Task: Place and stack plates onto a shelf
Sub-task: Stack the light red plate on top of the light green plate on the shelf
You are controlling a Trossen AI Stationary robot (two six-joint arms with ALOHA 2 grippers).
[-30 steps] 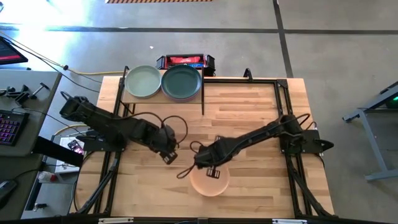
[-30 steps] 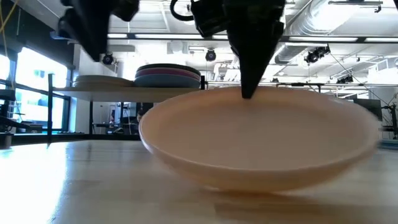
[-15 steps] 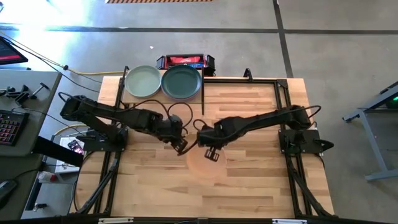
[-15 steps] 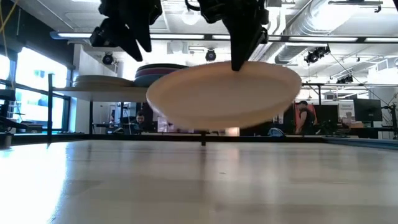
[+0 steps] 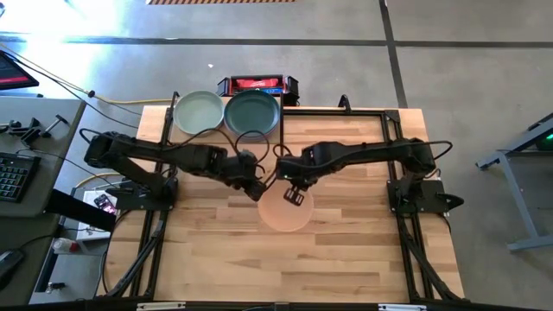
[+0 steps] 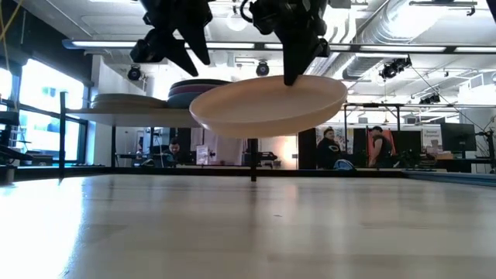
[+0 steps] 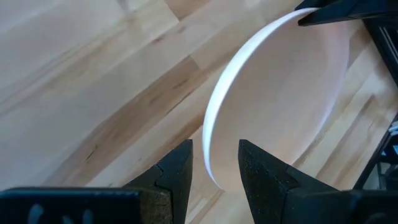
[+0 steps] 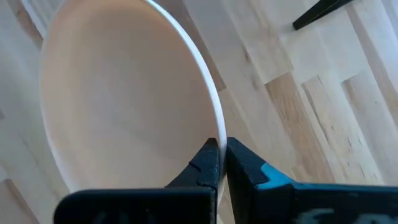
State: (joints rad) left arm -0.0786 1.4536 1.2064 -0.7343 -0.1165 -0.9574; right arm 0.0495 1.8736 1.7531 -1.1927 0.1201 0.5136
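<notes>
Peach plate (image 6: 267,105) is up off the table, pinched at its rim by the right gripper (image 5: 295,197); the left gripper (image 7: 214,177) is spread open right at the opposite edge. Smooth, matte, shallow round thing. Farther back, the wooden shelf (image 6: 147,115) already holds two stacks of plates (image 5: 227,113), so this looks like the last one.

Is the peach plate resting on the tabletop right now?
No: in the low view the peach plate hangs clear above the tabletop, pinched at its rim by the right gripper.
</notes>
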